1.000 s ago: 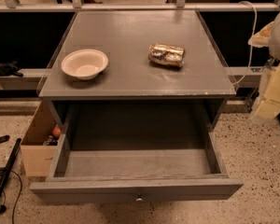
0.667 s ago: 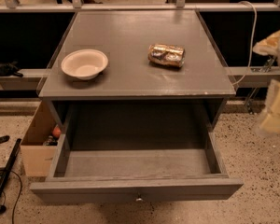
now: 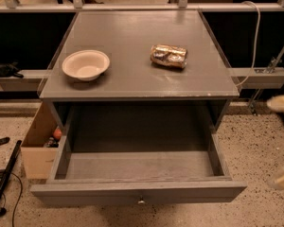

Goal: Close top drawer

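The top drawer (image 3: 138, 193) stands pulled far out of the grey cabinet (image 3: 132, 82), its front with the small knob (image 3: 141, 201) nearest the camera. The gripper (image 3: 280, 104) shows only as a pale blur at the right edge, apart from the drawer; it is spread wide. A bowl (image 3: 85, 65) and a shiny packet (image 3: 168, 56) rest on the cabinet top, well apart
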You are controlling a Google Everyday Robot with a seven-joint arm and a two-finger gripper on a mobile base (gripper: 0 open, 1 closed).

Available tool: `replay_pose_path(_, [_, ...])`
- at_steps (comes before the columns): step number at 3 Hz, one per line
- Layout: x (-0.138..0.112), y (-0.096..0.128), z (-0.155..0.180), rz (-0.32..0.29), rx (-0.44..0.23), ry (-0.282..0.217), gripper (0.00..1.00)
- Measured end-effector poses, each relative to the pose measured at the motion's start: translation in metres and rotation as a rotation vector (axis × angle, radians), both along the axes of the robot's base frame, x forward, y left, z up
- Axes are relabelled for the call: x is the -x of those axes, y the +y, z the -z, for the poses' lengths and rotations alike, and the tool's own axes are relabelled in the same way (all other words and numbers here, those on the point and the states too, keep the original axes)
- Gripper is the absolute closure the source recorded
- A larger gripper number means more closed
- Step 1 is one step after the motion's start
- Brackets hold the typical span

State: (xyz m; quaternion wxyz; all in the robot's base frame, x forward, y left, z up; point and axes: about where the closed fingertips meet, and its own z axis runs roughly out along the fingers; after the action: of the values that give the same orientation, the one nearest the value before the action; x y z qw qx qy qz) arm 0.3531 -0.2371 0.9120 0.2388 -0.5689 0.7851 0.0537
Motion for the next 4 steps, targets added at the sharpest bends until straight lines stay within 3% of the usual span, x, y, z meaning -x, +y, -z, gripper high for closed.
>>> replay_pose_path(1, [0.022,0.004,0.030,-0.024,-0.151,-0.014,0.38])
replay_pose_path(2, [0.037,0.021,0.036,-0.058,-0.249,-0.032,0.69])
replay_pose_path(3, [0.045,0.026,0.039,-0.068,-0.258,-0.031,0.92])
replay_pose_path(4, [0.045,0.026,0.039,-0.069,-0.258,-0.031,1.00])
